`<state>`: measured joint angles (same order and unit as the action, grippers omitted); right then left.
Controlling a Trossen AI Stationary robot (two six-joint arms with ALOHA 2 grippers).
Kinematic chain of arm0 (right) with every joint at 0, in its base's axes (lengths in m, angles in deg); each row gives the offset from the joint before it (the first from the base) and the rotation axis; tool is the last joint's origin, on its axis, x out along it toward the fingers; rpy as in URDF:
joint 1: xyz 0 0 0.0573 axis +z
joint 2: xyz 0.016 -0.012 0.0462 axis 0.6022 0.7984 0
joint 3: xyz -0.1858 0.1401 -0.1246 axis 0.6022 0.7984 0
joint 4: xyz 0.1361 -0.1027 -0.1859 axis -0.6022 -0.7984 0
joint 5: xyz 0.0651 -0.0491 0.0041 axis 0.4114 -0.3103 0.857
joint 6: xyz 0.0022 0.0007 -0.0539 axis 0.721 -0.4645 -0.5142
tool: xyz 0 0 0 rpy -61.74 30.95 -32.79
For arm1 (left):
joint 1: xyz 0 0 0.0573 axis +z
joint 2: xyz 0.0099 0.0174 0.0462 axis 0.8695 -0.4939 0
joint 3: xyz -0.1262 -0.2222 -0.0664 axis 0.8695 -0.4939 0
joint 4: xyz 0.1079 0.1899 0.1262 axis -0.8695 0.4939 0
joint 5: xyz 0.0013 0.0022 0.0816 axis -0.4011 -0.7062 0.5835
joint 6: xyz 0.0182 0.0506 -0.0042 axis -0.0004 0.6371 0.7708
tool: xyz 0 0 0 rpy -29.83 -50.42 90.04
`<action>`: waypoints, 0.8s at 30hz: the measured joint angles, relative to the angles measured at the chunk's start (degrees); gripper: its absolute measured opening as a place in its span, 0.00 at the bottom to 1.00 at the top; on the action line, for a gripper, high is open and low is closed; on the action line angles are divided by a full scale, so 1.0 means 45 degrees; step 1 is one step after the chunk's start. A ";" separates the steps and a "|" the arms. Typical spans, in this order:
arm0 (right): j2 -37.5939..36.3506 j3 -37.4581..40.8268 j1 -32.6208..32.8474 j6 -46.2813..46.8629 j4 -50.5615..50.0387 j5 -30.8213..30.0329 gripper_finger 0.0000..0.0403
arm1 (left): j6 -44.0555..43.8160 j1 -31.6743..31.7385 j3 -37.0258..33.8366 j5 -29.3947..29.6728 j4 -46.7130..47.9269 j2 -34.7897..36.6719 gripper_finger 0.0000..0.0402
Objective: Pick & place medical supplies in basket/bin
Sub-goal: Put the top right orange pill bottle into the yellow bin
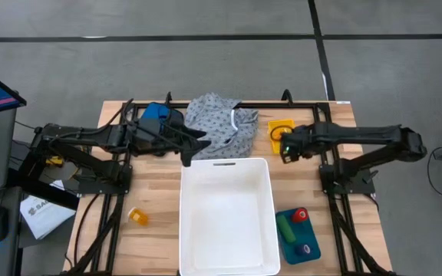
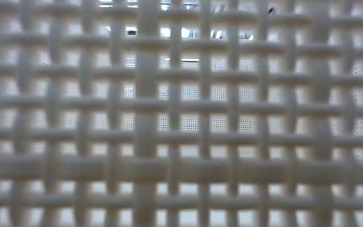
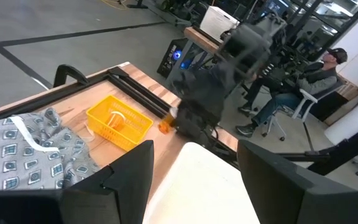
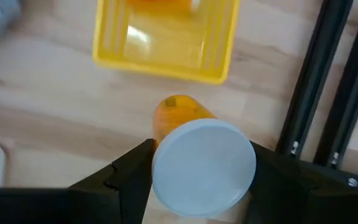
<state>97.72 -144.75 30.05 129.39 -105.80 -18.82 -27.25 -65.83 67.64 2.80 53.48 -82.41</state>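
Note:
My right gripper (image 1: 286,147) is shut on a small orange pill bottle (image 4: 178,115) with a white cap, held above the table beside the little yellow basket (image 1: 280,132). The grey-white dotted garment (image 1: 219,126) lies on the table at the far middle, one edge against the white bin (image 1: 225,261). My left gripper (image 1: 192,151) hovers open and holds nothing, at the bin's far left corner next to the garment. Another orange pill bottle (image 1: 138,216) lies left of the bin. Red, green and purple cylinders sit on a blue tray (image 1: 298,247) to the bin's right. My right gripper pinches the bottle between its two fingers (image 4: 132,171) at the white cap end (image 4: 204,165), one finger on each side of the cap. The fingers point steeply down from above. The bottle is lifted clear of the wood, cap up, its orange body showing below.
The bin's white lattice wall (image 2: 181,113) fills the low view. Black frame rails (image 4: 328,81) run along the table's far and right sides. A blue object (image 1: 158,115) lies at the far left. A person (image 3: 303,81) sits beyond the table.

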 joint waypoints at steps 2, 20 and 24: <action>-0.0279 0.0000 -0.0712 -0.0208 0.0288 0.0000 0.56 | 0.0004 -0.0051 0.0000 0.0009 0.0000 0.0000 0.55; 0.1284 0.0010 -0.4757 -0.3342 0.2899 0.0926 0.57 | 0.0029 -0.0111 0.0000 0.0070 -0.0010 -0.0005 0.55; 0.1295 0.0015 -0.4974 -0.3687 0.3445 0.1008 0.59 | 0.0080 -0.0111 0.0000 0.0065 -0.0005 -0.0005 0.55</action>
<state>103.55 -144.68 7.67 112.79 -90.30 -14.28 -26.89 -66.34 67.64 3.09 53.45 -82.43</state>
